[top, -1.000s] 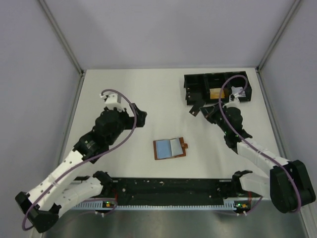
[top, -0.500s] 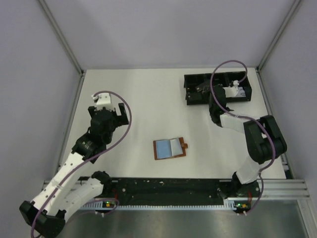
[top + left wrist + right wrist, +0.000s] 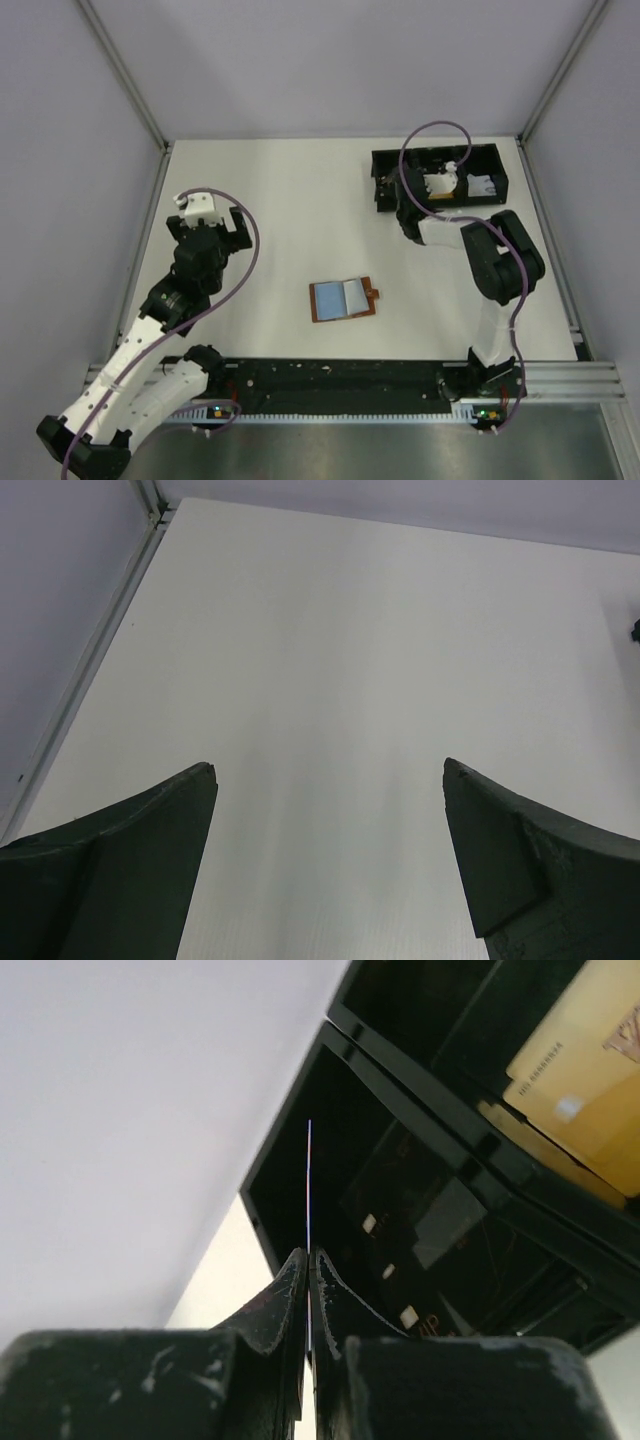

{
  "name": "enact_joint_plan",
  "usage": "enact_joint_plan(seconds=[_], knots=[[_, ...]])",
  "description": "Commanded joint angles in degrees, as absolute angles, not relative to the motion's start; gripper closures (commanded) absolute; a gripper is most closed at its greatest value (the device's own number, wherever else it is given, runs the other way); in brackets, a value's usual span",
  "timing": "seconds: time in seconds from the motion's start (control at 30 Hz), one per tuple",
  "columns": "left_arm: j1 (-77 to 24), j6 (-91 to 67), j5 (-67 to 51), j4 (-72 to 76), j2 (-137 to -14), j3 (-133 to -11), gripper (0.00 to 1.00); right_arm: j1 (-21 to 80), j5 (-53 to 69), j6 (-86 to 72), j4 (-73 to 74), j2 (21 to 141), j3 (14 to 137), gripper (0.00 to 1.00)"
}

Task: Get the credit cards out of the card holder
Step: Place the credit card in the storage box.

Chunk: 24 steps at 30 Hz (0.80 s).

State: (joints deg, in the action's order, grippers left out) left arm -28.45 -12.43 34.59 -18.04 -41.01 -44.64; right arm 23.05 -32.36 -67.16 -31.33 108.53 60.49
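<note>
The brown card holder (image 3: 344, 299) lies open in the middle of the table, with a blue card and a pale card showing in it and its tab at the right edge. My right gripper (image 3: 398, 188) is at the left compartment of the black tray (image 3: 383, 158). In the right wrist view the gripper (image 3: 309, 1252) is shut on a thin card (image 3: 309, 1180), seen edge-on, held over that dark compartment. My left gripper (image 3: 208, 224) is open and empty over bare table at the left, and the left wrist view shows it (image 3: 328, 768) wide open.
The tray (image 3: 420, 1090) stands at the back right. A yellow card (image 3: 436, 187) lies in its middle compartment, also in the right wrist view (image 3: 590, 1080), and white items (image 3: 482, 185) in its right one. Walls enclose the table on three sides.
My right arm has swung forward and down to the tray's left compartment with the card in it. My left arm has drawn back to the left, away from the card holder.
</note>
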Motion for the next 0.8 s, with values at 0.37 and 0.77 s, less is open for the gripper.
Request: enact_joint_plan(seconds=[0.37, 0.77], knots=[[-28.3, -11.6, 34.2, -15.2, -40.4, -44.5, 0.02, 26.9, -32.4, -70.8, -33.1, 110.0, 59.3, 0.82], [-28.3, -11.7, 34.1, -15.5, -40.1, -44.6, 0.02, 28.1, -31.2, -65.7, -34.3, 99.2, 50.4, 0.45]])
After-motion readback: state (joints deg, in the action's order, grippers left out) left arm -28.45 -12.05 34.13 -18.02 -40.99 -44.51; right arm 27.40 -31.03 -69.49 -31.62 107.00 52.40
